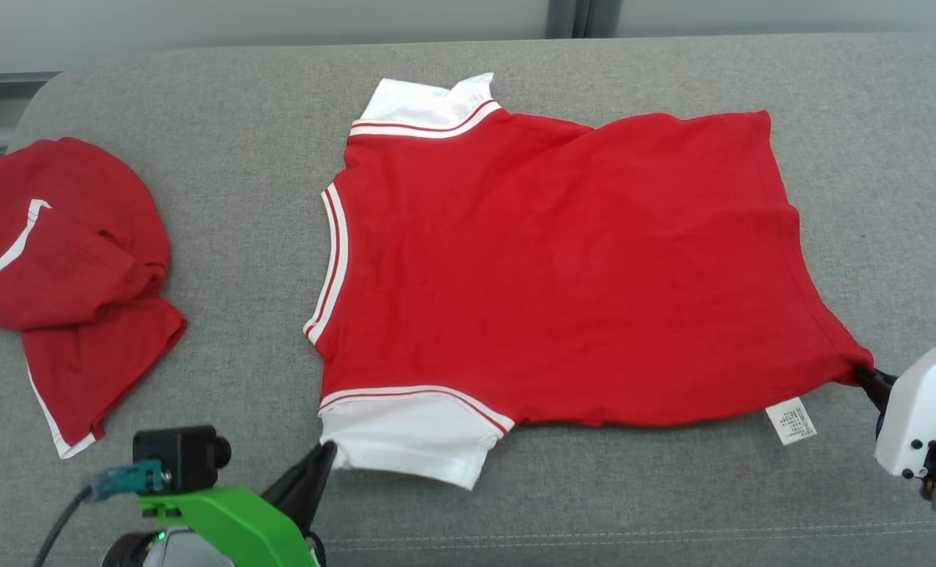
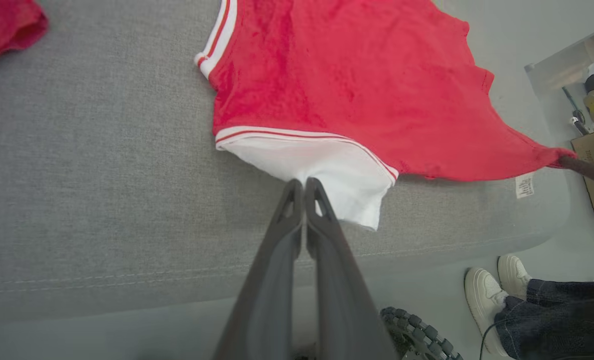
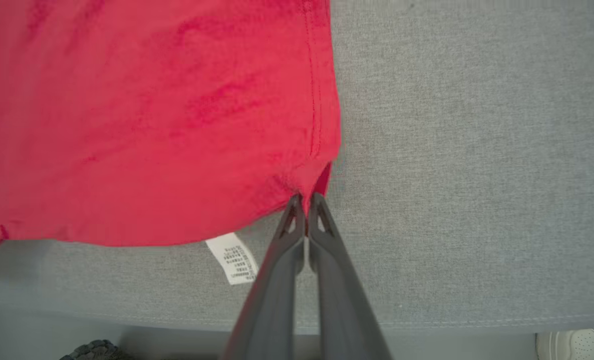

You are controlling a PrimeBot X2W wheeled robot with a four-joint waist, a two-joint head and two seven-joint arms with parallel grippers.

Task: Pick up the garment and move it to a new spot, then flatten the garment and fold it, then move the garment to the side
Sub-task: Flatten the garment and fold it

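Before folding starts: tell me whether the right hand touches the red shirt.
Touching. Right wrist view shows the right hand pinching the shirt at its hem corner.

- Other garment (image 1: 66, 260), at 9 o'clock in the head view: cut off by the edge.
- Label (image 1: 791, 420): print too small to read.
- Right gripper (image 1: 867, 376), at 4 o'clock: mostly hidden behind its white wrist (image 1: 920, 417).
- Left gripper (image 2: 302, 183): its closed tips pinch the sleeve (image 2: 326, 170).
- Shoes (image 2: 496, 285) and jeans (image 2: 561, 310), at 4 o'clock in the left wrist view: cut off.
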